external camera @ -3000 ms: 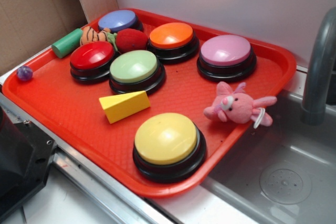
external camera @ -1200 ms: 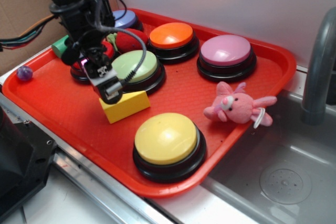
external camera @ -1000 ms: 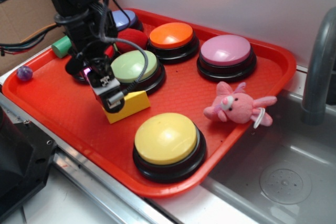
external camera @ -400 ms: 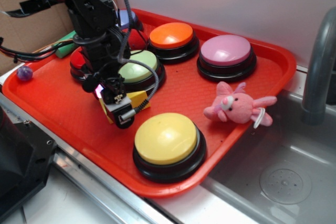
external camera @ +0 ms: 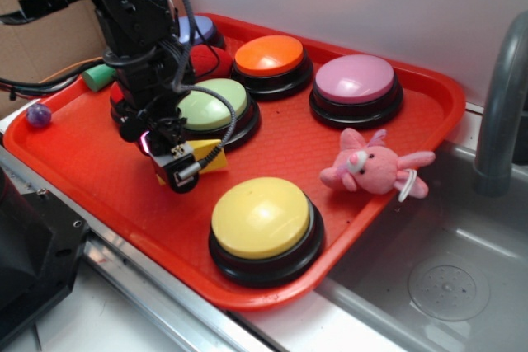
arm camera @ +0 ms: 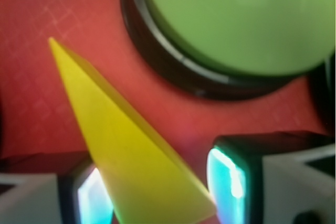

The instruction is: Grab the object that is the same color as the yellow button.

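The object, a small yellow wedge block (external camera: 211, 157) (arm camera: 131, 150), lies on the red tray (external camera: 82, 154) between the light green button (external camera: 210, 105) (arm camera: 236, 19) and the big yellow button (external camera: 261, 217). My gripper (external camera: 183, 172) (arm camera: 160, 192) is lowered over the wedge's wide end. The jaws stand open on either side of it. In the wrist view the left pad (arm camera: 93, 198) is against the wedge, and the right pad (arm camera: 226, 182) sits just off its corner. The arm hides most of the wedge in the exterior view.
Orange (external camera: 270, 55), pink (external camera: 355, 78) and blue (external camera: 198, 30) buttons stand at the back of the tray, beside a red ball (external camera: 210, 59). A pink plush rabbit (external camera: 371, 166) lies at the tray's right edge. A green cylinder (external camera: 97, 76) and a purple ball (external camera: 38, 114) lie at the left. A sink (external camera: 445, 269) and faucet (external camera: 503, 96) are to the right.
The arm came in from the upper left and lowered onto the wedge. In the last half second the gripper shifted slightly left and back. The wedge stays on the tray.
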Action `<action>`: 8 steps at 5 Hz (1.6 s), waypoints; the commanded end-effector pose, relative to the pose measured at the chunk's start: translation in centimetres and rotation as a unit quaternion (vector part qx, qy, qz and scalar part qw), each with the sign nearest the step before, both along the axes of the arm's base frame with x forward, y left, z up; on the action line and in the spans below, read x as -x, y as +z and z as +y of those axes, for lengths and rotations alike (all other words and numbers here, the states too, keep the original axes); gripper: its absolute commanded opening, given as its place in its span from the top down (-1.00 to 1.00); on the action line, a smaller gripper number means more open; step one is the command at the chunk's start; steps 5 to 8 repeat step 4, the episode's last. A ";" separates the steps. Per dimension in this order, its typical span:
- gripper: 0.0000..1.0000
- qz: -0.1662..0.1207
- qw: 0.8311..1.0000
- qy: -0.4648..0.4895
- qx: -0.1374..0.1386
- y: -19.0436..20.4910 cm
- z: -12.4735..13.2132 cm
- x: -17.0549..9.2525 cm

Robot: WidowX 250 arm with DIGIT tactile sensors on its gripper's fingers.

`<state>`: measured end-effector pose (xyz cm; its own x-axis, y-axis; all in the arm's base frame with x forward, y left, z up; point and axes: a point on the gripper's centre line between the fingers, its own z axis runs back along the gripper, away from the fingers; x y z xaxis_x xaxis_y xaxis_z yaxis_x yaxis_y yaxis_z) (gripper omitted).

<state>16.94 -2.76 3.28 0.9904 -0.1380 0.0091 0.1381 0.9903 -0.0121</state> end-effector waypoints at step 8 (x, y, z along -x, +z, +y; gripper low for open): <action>1.00 -0.026 0.996 0.068 -0.048 13.5 -0.9 -1.4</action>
